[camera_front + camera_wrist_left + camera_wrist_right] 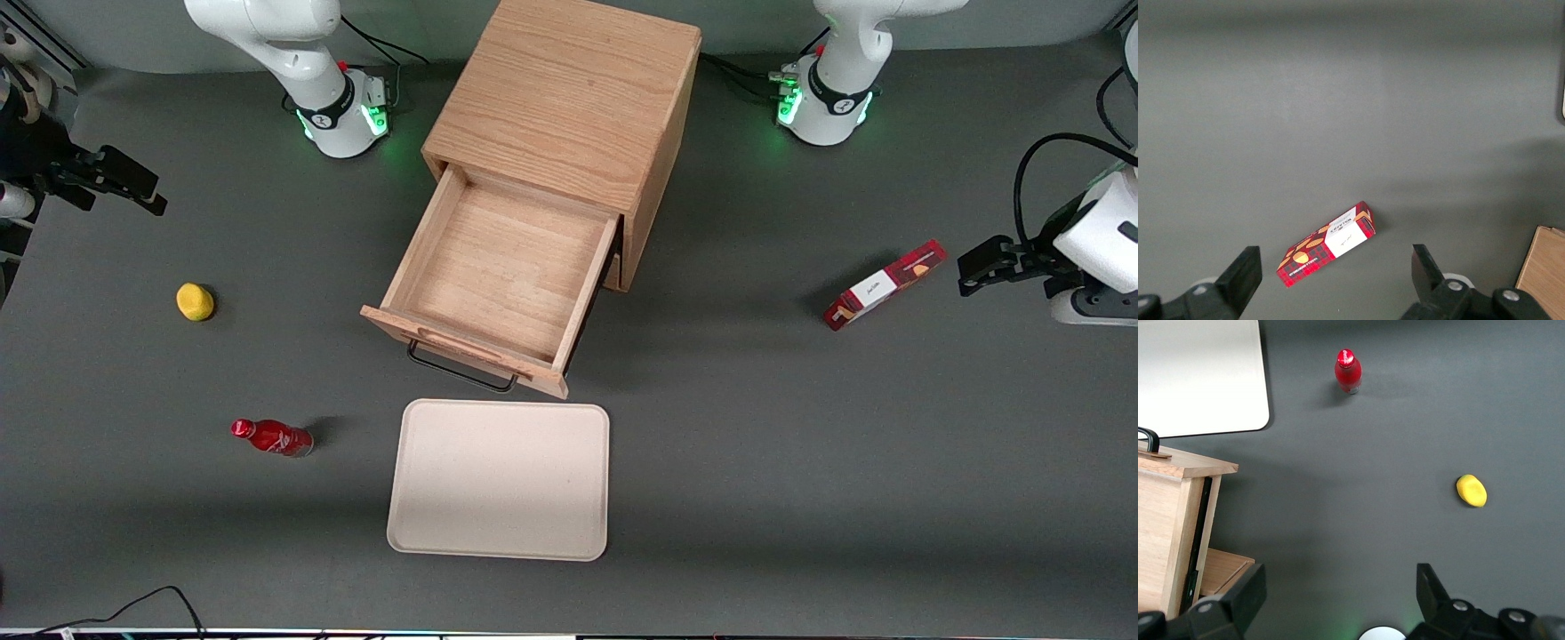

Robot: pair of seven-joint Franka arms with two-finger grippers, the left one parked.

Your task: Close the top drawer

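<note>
The end effector (133,188), fingers spread and grasping nothing, hovers over the desk (800,462) edge at the working arm's end, well apart from the top drawer (498,276), which is pulled fully out of the oak cabinet (569,98), so its front can still be pushed.

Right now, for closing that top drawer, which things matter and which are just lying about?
For the job:
top drawer, pulled open
its black handle
tool, open, at the working arm's end of the table

Lying about:
tray
lemon
red bottle
red box
</note>
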